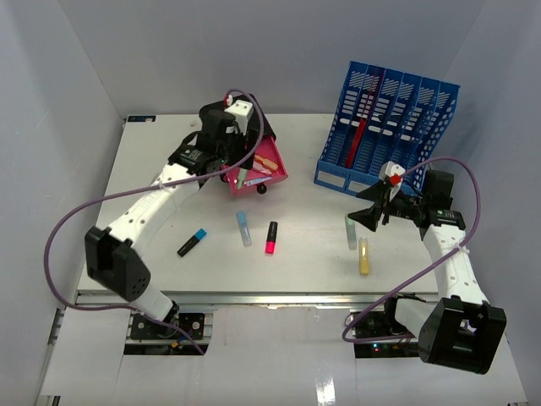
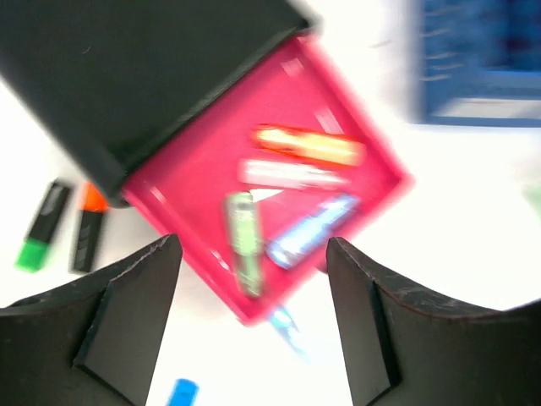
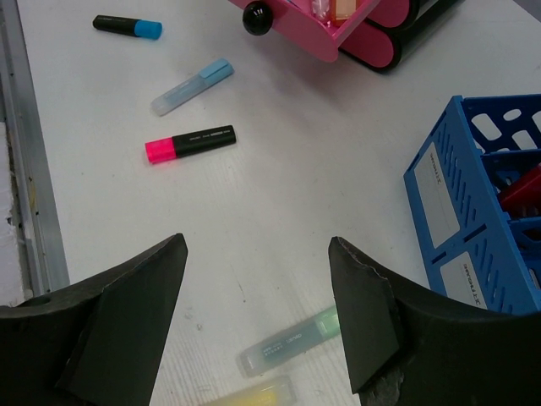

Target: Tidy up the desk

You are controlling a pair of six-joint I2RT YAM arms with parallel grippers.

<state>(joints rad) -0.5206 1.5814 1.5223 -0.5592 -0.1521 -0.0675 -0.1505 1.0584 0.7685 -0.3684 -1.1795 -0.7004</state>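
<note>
Top external view: nearest the front rail (image 1: 254, 298) of the desk (image 1: 304, 262), a yellow highlighter (image 1: 364, 255) and a pale green highlighter (image 1: 350, 232) are lying close together, both running near to far. The right gripper (image 3: 258, 254) is hovering just beside them, jaws spread and holding nothing. The green one is lying just to its left, and in the right wrist view its long axis is slanting almost from finger to finger, so a wrist turn looks needed before any pinch. This arm is sitting much the nearer. Mid-desk, a blue-capped marker (image 1: 192, 243), a light blue highlighter (image 1: 243, 228) and a pink-capped marker (image 1: 271, 237) are lying loose. Farther back, the left gripper (image 2: 254, 245) is hanging released and empty over the pink drawer (image 1: 269, 165), with the blue file rack (image 1: 385, 127) standing off to its right.
</note>
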